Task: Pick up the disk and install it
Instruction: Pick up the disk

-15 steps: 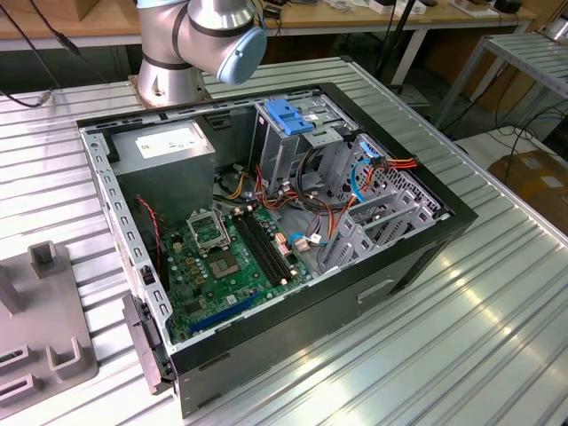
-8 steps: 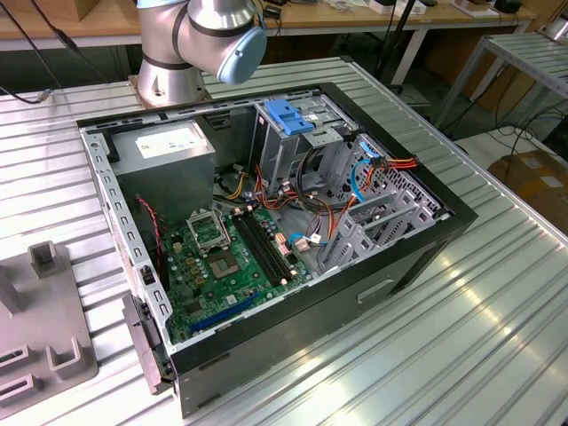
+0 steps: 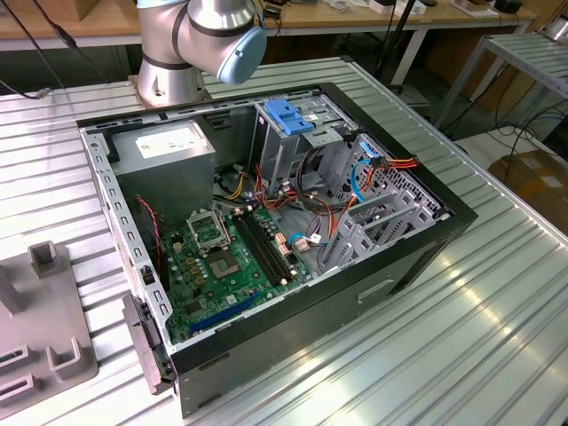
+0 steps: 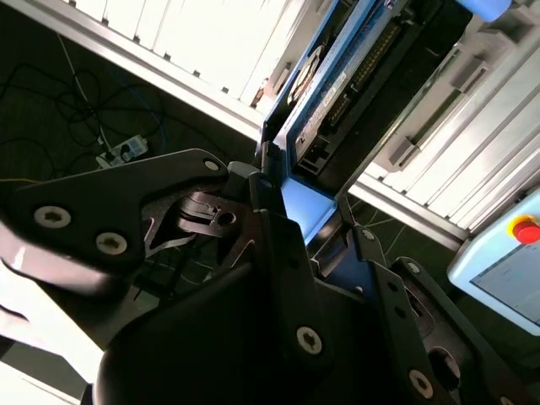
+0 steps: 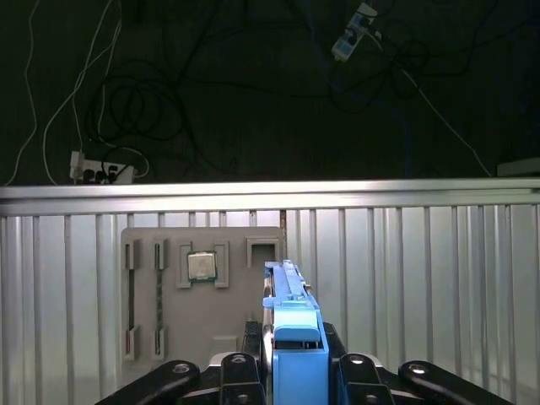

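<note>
My gripper [image 5: 294, 348] is shut on the disk [image 5: 289, 297], which stands edge-on between the fingers with its blue side rail facing the camera in the first wrist view. In the second wrist view the disk [image 4: 333, 89] runs away from the gripper [image 4: 291, 215], showing its blue rail and dark underside with connectors. The held disk hangs above the ribbed metal table [image 5: 422, 278], near a grey fixture plate [image 5: 202, 295]. In the exterior view the open computer case [image 3: 266, 213] lies on its side, with the metal drive cage and its blue plastic top [image 3: 288, 115] at the far end.
Inside the case are a grey power-supply box [image 3: 164, 146], a green motherboard [image 3: 222, 257] and loose cables [image 3: 328, 209]. The fixture plate [image 3: 44, 337] carries a small chip [image 5: 201, 266]. A pendant with a red button [image 4: 523, 229] lies beside the table. The arm's base [image 3: 191, 44] stands behind the case.
</note>
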Controlling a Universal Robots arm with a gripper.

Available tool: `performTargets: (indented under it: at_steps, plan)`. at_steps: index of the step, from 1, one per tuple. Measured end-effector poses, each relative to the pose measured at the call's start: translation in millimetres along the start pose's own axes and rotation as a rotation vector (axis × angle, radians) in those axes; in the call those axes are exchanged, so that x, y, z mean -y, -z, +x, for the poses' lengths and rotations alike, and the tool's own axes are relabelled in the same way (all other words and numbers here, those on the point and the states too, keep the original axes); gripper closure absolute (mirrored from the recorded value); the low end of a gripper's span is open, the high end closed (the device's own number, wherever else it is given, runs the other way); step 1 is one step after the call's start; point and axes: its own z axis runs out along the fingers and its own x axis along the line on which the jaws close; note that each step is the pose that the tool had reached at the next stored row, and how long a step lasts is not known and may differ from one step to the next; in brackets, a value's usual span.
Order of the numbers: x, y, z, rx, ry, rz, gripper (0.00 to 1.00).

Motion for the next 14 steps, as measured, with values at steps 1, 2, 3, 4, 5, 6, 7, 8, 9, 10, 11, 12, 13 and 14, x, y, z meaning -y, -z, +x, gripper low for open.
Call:
performTargets:
  at_steps: [1,2,3,4,5,6,7,8,9,10,11,12,13,14]
  plan:
    - [0.0,0.8,0.0,0.0,0.0,0.0,0.63]
    - [0.0,1.5,-0.1,-0.0002,0.0,-0.0001,0.63]
    - [0.0,3.0,-0.1,-0.0012,0.0,0.0001,0.63]
    - [0.0,4.3,-0.2,-0.0046,0.0,-0.0001,0.63]
    - [0.0,4.9,-0.2,-0.007,0.0,0.0002,0.63]
    - [-0.1,5.7,-0.2,-0.0079,0.0,0.0003,0.63]
    - [-0.1,6.7,-0.3,-0.0084,0.0,0.0003,0.63]
    - [-0.2,8.7,-0.4,-0.0087,0.0,0.0003,0.63]
    - [-0.2,10.1,-0.5,-0.0088,0.0,0.0003,0.63]
    - [-0.2,11.6,-0.6,-0.0089,0.0,0.0002,0.63]
    - [-0.2,13.1,-0.6,-0.0089,0.0,0.0002,0.63]
    - [-0.3,14.6,-0.7,-0.0089,0.0,0.0002,0.63]
    - [-0.3,16.1,-0.8,-0.0089,0.0,0.0002,0.63]
    - [-0.3,17.8,-0.9,-0.009,0.0,0.0002,0.63]
